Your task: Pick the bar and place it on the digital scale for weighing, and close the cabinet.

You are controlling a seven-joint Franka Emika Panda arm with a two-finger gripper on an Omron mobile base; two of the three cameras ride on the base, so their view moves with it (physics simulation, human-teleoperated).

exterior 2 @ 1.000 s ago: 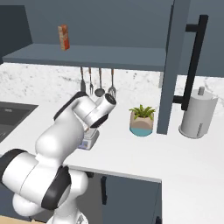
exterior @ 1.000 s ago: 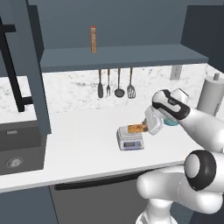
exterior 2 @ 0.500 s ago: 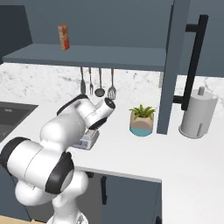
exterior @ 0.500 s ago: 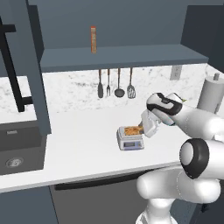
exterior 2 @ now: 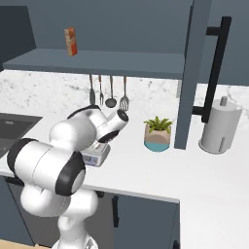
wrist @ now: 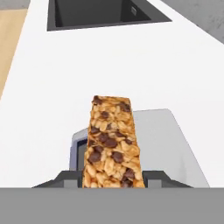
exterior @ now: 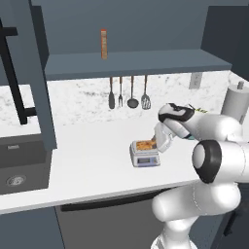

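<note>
1. Gripping the bar [wrist: 111, 144], the gripper [wrist: 113, 177] has its two dark fingertips closed on the near end of the bar, one on each side.
2. Bar: golden-brown, grainy with dark chips. In the hand view it extends away from the gripper over the digital scale [wrist: 175, 144].
3. Left base view: the bar [exterior: 144, 144] sits over the silver plate of the digital scale [exterior: 145, 153], with the gripper [exterior: 156, 142] at its right end. Whether the bar touches the plate or hangs just above it cannot be told.
4. Digital scale stands on the white desk [exterior: 92, 160], display strip facing the front edge. In the right base view the scale [exterior 2: 95, 156] is partly hidden behind the arm.
5. Cabinet [exterior: 34, 73]: dark slate-blue, door standing open, edge-on to the camera, with a long black bar handle [exterior: 13, 68]. Right base view shows another open door [exterior 2: 192, 73] with its black handle [exterior 2: 215, 68].
6. Contents of the open cabinet: one tall thin orange box [exterior: 103, 44], upright on the shelf [exterior: 141, 63].
7. Sink [exterior: 19, 168] is set into the desk at the left; nothing can be made out in the basin except a drain.
8. Potted plant [exterior 2: 157, 133] in a small pot stands on the desk, well right of the scale; a paper towel roll [exterior 2: 220, 129] stands further right.
9. Four utensils [exterior: 129, 92] hang on the wall below the shelf.
</note>
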